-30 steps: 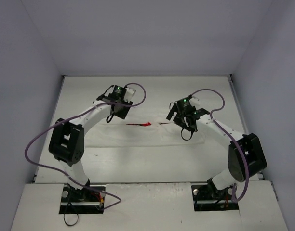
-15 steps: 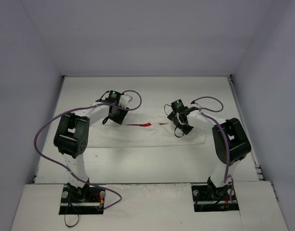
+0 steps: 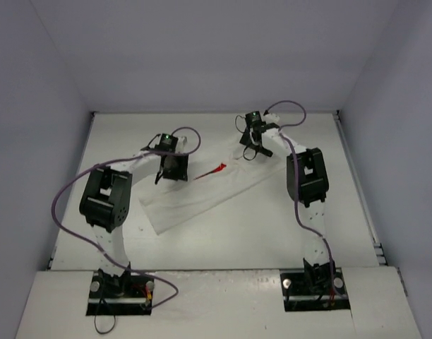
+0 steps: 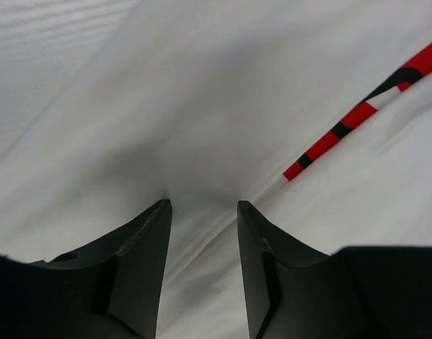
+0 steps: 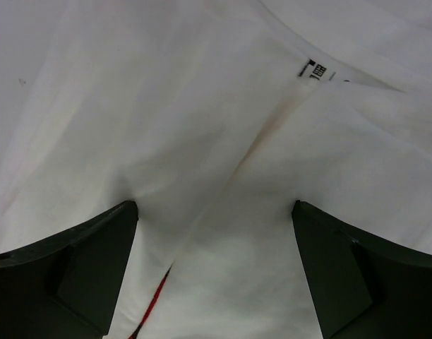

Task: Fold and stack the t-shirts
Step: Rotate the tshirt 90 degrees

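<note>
Top external view: a white t-shirt (image 3: 202, 198) lies as a long, flattened band slanting across the middle of the white counter (image 3: 223, 244), its low end toward the lower left of the frame and its other end rising to the upper right. A short piece of the red graphic (image 3: 214, 170) shows on the cloth near the centre, between the two arms. The left claw (image 3: 168, 171) is down on the shirt's upper edge, left of centre. The right claw (image 3: 250, 147) is down at the shirt's upper-right end, near the back of the counter, and the two claws are well apart. In the left wrist view the claw stands narrow, its dark fingers (image 4: 142, 261) close together with white fabric lying unpinched beneath the tips and creases running out from that spot. A red stripe with black and white breaks crosses the right side of that frame. In the right wrist view the claw stands wide, its fingers (image 5: 89, 261) far apart at the lower corners, tips against the shirt, which fills the frame. Folds gather at the left tip, but whether any cloth is caught cannot be told. A small black printed label (image 5: 313, 70) sits in the upper right.
</note>
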